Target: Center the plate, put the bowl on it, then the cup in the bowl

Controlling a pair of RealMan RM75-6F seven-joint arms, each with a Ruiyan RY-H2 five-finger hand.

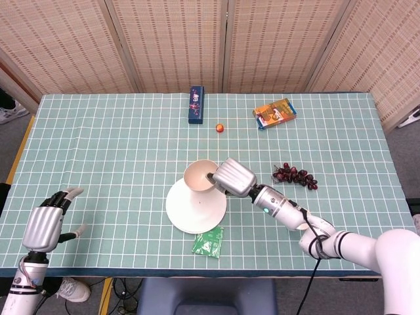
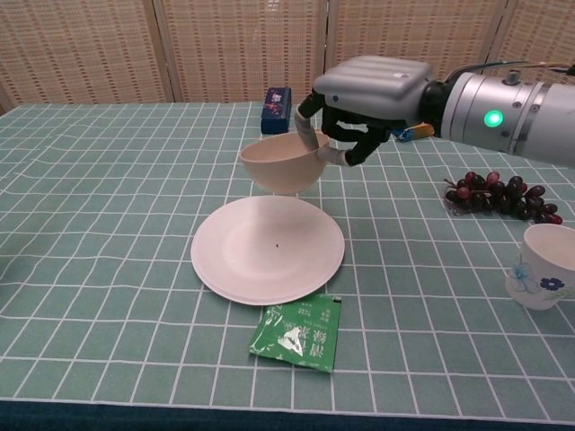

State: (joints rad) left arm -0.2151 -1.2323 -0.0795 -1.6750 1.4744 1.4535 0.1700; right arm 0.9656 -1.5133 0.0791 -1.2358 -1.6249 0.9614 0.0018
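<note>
The right hand [image 2: 355,108], a silver metal shell with dark fingers, pinches the rim of the smooth, round cream bowl [image 2: 284,164] and holds it in the air above the far edge of the flat, glossy white round plate [image 2: 268,249]. The plate lies on the green checked cloth of the table [image 2: 108,197]. The white flower-printed cup [image 2: 542,266] stands well apart, right of the plate. The left hand [image 1: 47,220] hangs open with its fingers spread, holding nothing, near the table's front left corner.
</note>
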